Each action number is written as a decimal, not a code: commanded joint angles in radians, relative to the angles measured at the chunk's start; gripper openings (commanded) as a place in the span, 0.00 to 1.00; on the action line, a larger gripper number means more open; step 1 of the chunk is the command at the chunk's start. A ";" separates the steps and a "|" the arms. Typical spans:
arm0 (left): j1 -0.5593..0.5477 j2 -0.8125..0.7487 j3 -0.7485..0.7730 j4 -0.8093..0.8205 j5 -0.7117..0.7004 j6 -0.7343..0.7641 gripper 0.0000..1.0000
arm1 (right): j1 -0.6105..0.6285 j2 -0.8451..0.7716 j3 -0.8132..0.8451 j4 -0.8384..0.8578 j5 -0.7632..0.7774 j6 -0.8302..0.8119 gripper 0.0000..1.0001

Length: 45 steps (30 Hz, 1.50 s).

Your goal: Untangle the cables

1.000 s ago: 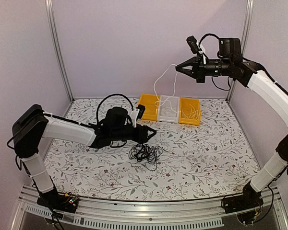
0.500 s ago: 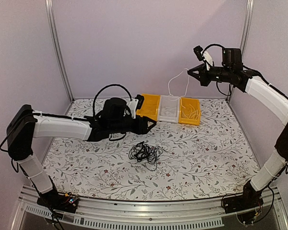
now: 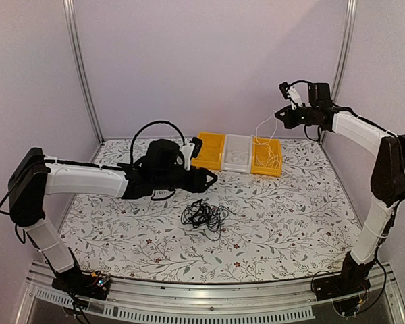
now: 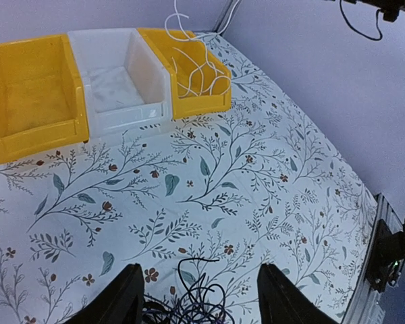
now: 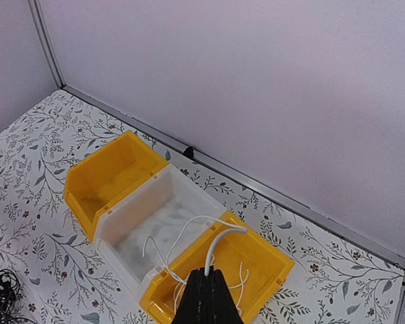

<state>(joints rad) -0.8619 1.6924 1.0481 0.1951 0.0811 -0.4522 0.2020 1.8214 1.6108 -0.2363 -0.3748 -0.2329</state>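
The black cables lie as a tangled clump (image 3: 204, 217) on the flowered table, and their top strands show at the bottom of the left wrist view (image 4: 199, 300). My left gripper (image 3: 212, 177) hovers open just behind and above the clump, with nothing between its fingers (image 4: 131, 297). My right gripper (image 3: 279, 116) is high at the back right, shut on a thin white cable (image 5: 219, 239). That cable hangs down (image 3: 260, 131) into the right yellow bin (image 3: 266, 165). The clump's edge peeks in at the lower left of the right wrist view (image 5: 0, 290).
Three bins stand in a row at the back: a left yellow bin (image 3: 208, 158), a white bin (image 3: 237, 164) and the right yellow one holding several white strands (image 4: 196, 77). Metal frame posts (image 3: 81, 74) and purple walls enclose the table.
My right arm has swung right and lower, carrying the white cable from above the white bin to over the right yellow bin. My left gripper has lifted back from the clump.
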 commanded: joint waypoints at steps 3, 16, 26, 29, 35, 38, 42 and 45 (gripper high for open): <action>-0.011 -0.044 0.000 -0.041 -0.025 0.015 0.60 | -0.036 0.065 0.024 0.031 0.039 0.050 0.00; -0.011 -0.039 0.000 -0.071 -0.030 0.008 0.61 | -0.041 0.135 -0.018 0.031 0.156 0.074 0.00; -0.012 -0.022 0.007 -0.079 -0.024 0.002 0.60 | -0.041 0.168 -0.037 0.009 0.146 0.082 0.00; -0.011 -0.016 0.009 -0.082 -0.022 0.000 0.60 | -0.038 0.191 -0.036 -0.004 0.097 0.091 0.00; -0.011 -0.015 0.015 -0.098 -0.023 -0.003 0.60 | -0.017 0.254 -0.003 -0.044 0.066 0.075 0.00; -0.012 -0.015 0.018 -0.106 -0.023 -0.007 0.60 | -0.011 0.282 0.005 -0.046 0.061 0.076 0.00; -0.012 -0.017 0.017 -0.117 -0.026 -0.017 0.60 | -0.003 0.317 0.034 -0.065 0.051 0.072 0.00; -0.013 -0.019 0.014 -0.121 -0.026 -0.027 0.60 | 0.001 0.341 0.048 -0.069 0.049 0.070 0.00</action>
<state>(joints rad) -0.8631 1.6924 1.0481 0.0875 0.0593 -0.4644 0.1932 2.1269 1.6085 -0.2935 -0.3050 -0.1574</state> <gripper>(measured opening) 0.605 0.015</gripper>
